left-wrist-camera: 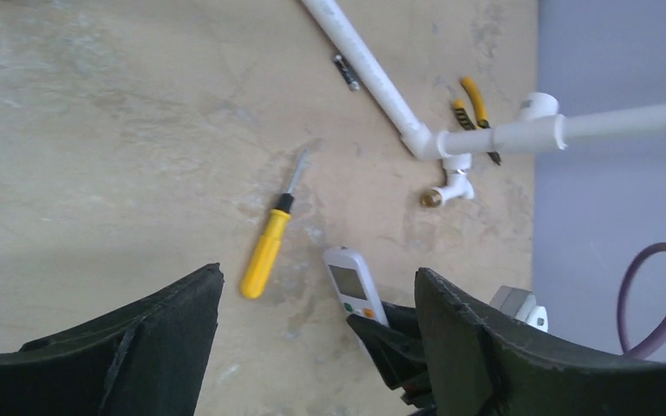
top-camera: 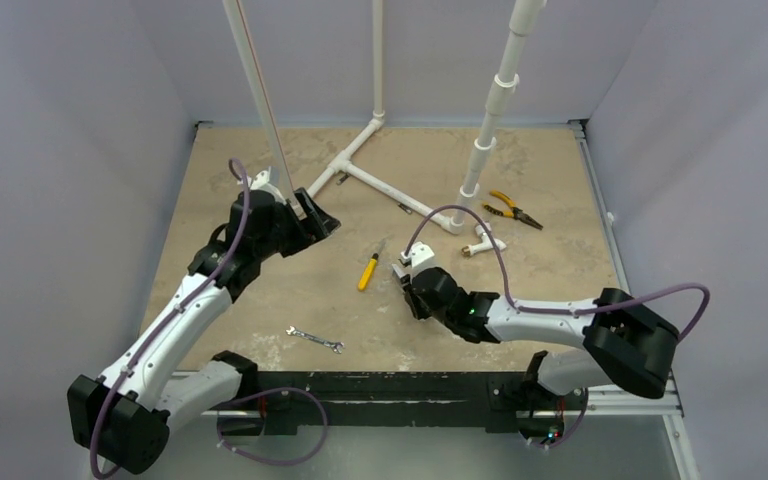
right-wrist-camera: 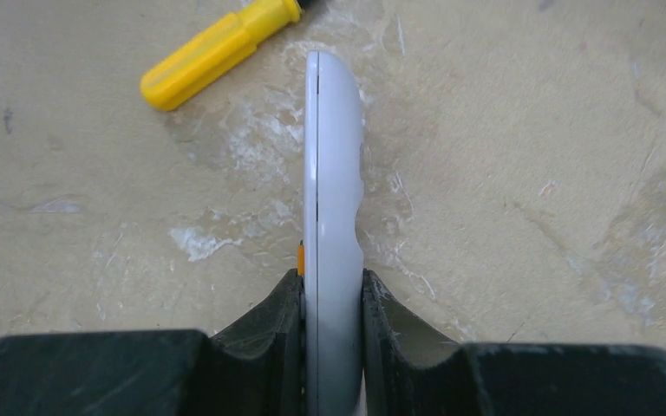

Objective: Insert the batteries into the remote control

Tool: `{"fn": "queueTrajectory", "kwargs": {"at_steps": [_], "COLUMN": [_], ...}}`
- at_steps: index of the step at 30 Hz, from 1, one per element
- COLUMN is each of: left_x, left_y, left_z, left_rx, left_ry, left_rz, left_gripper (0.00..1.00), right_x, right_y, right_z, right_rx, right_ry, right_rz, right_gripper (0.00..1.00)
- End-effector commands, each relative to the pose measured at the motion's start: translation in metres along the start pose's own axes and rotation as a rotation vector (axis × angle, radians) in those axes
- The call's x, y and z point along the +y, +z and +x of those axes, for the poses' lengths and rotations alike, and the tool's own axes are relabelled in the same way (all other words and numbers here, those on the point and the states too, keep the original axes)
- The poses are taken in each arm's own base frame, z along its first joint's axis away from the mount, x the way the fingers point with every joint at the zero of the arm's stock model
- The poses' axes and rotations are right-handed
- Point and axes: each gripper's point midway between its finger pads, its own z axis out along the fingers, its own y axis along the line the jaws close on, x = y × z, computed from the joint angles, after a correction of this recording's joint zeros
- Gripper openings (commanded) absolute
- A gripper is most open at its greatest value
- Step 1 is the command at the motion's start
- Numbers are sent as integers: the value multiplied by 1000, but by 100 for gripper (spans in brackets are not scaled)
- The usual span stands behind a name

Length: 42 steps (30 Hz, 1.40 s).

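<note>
Just right of centre in the top view, the right gripper [right-wrist-camera: 331, 290] has its jaws clamped on the white remote control [right-wrist-camera: 334, 173], which is turned edge-on over the desk [right-wrist-camera: 529, 173], just right of a yellow-handled screwdriver [right-wrist-camera: 217, 48]. The left gripper [left-wrist-camera: 316, 277], at upper left of that view, hangs with its jaws wide apart.

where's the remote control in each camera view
top external: remote control is a pale sliver mid-table, just right of the yellow screwdriver.
left wrist: lower middle, display showing.
right wrist: centre, edge-on, clamped in the right pincer.
shared landmark: the yellow screwdriver, beside it in every view.
</note>
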Motion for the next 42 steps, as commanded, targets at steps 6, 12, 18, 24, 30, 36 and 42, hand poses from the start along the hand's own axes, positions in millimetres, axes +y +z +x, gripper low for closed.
{"fn": "queueTrajectory", "kwargs": {"at_steps": [6, 12, 18, 24, 30, 36, 42], "left_x": [-78, -96, -105, -106, -109, -113, -116], "left_y": [-10, -9, -7, -2, 1, 5, 6], "left_z": [12, 27, 40, 47, 50, 55, 56], "left_rx": [209, 286, 337, 365, 385, 415, 416], "left_ry": [-155, -194, -195, -192, -193, -192, -187], "left_rz": [241, 294, 312, 302, 306, 316, 324], "left_gripper": [73, 71, 71, 68, 55, 47, 20], "right_x": [23, 28, 35, 37, 35, 39, 44], "right_y": [-37, -37, -50, -63, -71, -77, -74], "right_z": [-88, -111, -130, -142, -146, -152, -151], "right_rx": [-456, -526, -641, -715, -748, -784, -784], "right_ry": [-375, -473, -541, -626, -639, -642, -656], "right_rz": [-104, -52, 37, 186, 262, 265, 247], "right_gripper": [0, 0, 0, 0, 0, 0, 0]}}
